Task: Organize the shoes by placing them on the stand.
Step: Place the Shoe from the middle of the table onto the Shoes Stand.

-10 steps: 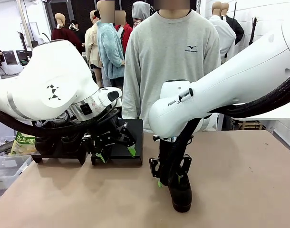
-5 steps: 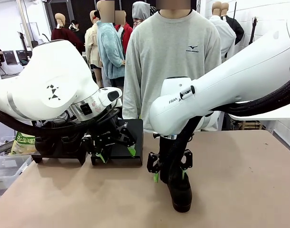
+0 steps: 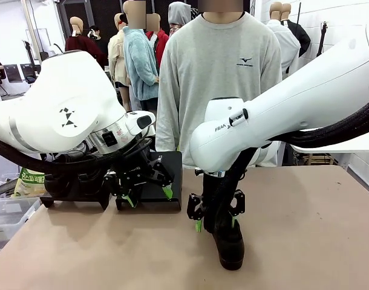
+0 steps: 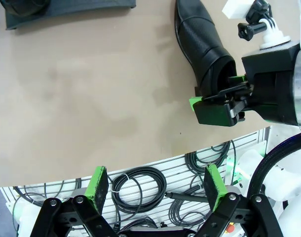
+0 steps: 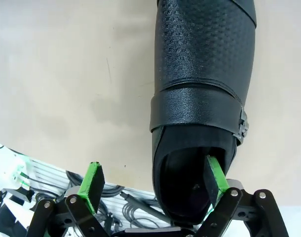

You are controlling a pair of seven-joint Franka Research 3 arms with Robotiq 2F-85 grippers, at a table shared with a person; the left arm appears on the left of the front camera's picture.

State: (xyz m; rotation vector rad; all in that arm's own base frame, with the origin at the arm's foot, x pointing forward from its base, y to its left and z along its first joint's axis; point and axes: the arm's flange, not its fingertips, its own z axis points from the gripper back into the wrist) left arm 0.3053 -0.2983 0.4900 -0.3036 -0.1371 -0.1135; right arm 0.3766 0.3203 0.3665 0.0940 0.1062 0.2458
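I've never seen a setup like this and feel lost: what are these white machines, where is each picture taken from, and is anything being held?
These are two white robot arms at a brown table, with a person in a grey sweatshirt standing across it. The front picture looks between the arms. The other two come from cameras on each wrist, looking along that gripper's green-padded fingers. The right gripper is open, one finger inside the opening of a glossy black leather shoe, the other outside; it has not closed. The left gripper hangs open, empty, near the table's edge. Behind it sits a low black stand carrying more black shoes.
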